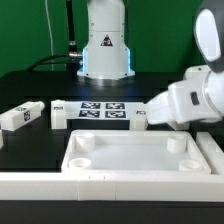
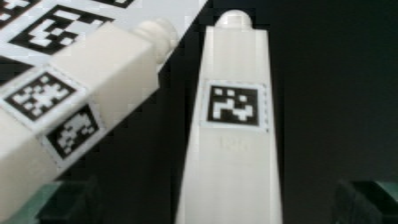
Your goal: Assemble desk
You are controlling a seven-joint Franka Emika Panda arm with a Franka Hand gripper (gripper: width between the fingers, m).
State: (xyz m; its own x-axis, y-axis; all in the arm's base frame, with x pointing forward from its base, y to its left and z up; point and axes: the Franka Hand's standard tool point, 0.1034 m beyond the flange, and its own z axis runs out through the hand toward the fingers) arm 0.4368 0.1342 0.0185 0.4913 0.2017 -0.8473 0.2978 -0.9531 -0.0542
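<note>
Desk top — smooth white plastic tray, raised rim, round corner sockets. Gripper stands spread astride one tagged, square-section leg; fingertips dark, blurred — cut off.

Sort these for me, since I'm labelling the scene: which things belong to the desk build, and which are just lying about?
Desk build: desk top; outermost leg and second leg at the exterior view's left; centre leg and slanted leg in the wrist view.
Just there: marker board; low border wall.
</note>
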